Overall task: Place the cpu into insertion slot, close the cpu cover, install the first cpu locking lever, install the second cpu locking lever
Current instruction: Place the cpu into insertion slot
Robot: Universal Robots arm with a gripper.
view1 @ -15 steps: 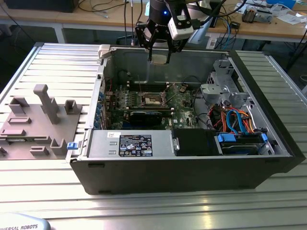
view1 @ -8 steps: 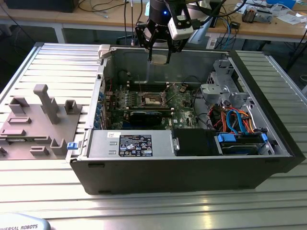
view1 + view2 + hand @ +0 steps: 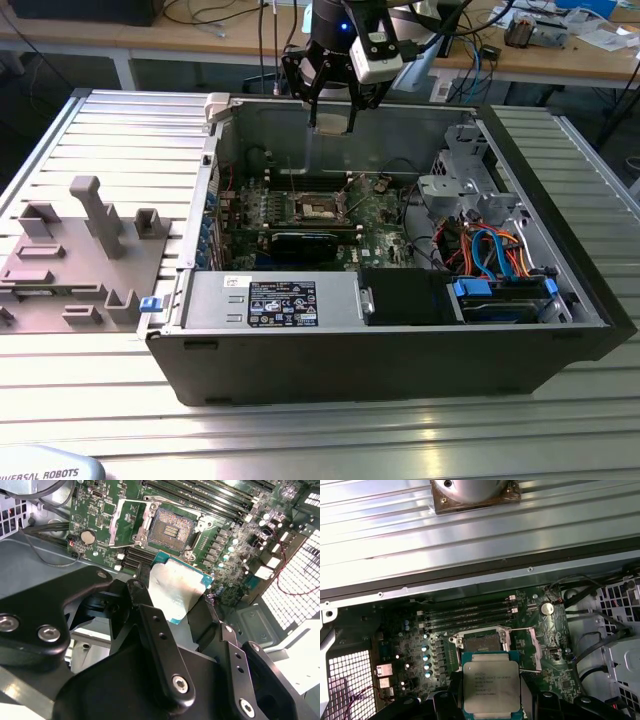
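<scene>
The cpu, clamped in the gripper, is topped with dull silver metal on which a soft glare is seen, and it is edged by a thin green board rim. The gripper is built of matt black links, which are fastened with shiny metal screws. Beneath the gripper, the insertion slot is made of dark plastic and ringed with bright metal. The cpu cover beside it is formed of thin, polished sheet metal. The motherboard is coated in a glossy green finish. The worktop is made of ribbed, satin aluminium slats. The case is finished in smooth, matt dark grey.
</scene>
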